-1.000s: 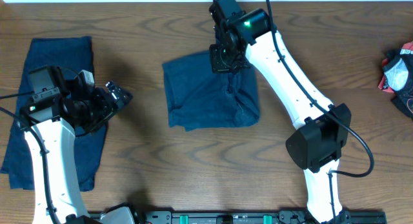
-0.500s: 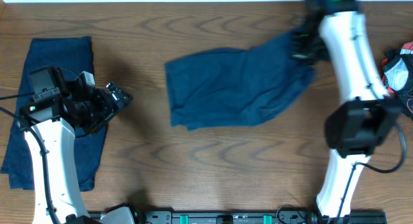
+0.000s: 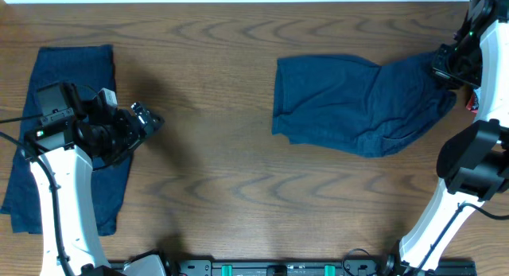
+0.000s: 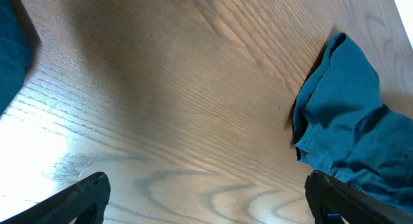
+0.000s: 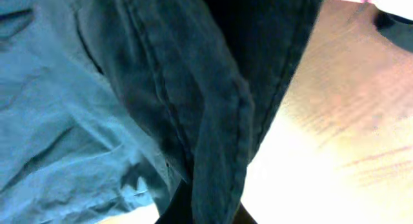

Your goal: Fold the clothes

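Table (image 3: 238, 196): brown wood.
Blue shorts (image 3: 358, 101): second ago bunched at table middle, now dragged far right, pulled out long and flatter.
Other blue cloth (image 3: 71, 69): at left side, not moved.
Right gripper (image 3: 449, 65): pinched tight on shorts' right edge.
Left gripper (image 3: 149, 121): fingers wide apart, holding nothing.
Shorts still partly held up, not ready for folding.

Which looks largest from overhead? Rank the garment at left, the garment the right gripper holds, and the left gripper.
1. Garment at left and held garment: too close to rank, since the left arm hides part of the first.
2. Left gripper: clearly smallest.
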You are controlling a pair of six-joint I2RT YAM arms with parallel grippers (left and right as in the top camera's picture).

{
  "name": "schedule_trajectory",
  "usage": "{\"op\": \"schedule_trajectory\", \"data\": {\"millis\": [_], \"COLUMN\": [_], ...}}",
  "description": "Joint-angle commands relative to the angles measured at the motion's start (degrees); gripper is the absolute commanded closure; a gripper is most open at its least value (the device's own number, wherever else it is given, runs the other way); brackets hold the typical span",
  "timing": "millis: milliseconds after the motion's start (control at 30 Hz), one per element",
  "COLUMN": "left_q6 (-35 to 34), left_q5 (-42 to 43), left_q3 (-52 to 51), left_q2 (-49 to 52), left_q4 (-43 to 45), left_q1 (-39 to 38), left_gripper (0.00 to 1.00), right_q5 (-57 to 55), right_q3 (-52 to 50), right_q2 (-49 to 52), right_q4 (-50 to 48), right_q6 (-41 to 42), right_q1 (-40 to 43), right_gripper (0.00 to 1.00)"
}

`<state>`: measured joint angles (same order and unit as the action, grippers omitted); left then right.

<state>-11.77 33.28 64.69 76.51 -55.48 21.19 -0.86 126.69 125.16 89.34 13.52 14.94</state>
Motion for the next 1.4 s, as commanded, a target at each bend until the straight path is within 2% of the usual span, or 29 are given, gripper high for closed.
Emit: {"op": "schedule_trajectory", "data": {"millis": [0,267,467,933,1167,1367], "left_q6": [0.35,0.35,0.35,0.35,0.35,0.35], "left_q5": [0.79,0.81,0.81,0.81,0.81,0.81], "left_q3": [1.55,1.55,1.55,1.55,1.55,1.55], "left_q2": [0.22,0.22,0.22,0.22,0.22,0.22], "left_q4": [-0.22,-0.42,-1.18,-1.18,-0.9,-0.83], "left_q1": [-0.17,-0.17,-0.22,-3.67,-3.89,-3.89], "left_gripper": [0.02,0.02,0.02,0.02,0.02,0.02], "right_q5": [2.64,-1.38,-3.04,-3.87,-3.85,-3.76], "right_q3": [1.79,10.38,14.58,13.66,7.67,3.65], "right_q2": [-4.44,-8.83,-8.94,-8.79,-7.67,-6.64], "right_q4": [-0.24,2.75,6.12,7.96,7.72,3.69], "right_q6": [-2.49,-2.89,-2.91,-2.84,-2.21,-1.11], "right_q1": [-2.75,-12.5,-16.2,-20.13,-22.18,-25.49], "right_gripper": [0.99,0.99,0.99,0.99,0.99,0.99]}}
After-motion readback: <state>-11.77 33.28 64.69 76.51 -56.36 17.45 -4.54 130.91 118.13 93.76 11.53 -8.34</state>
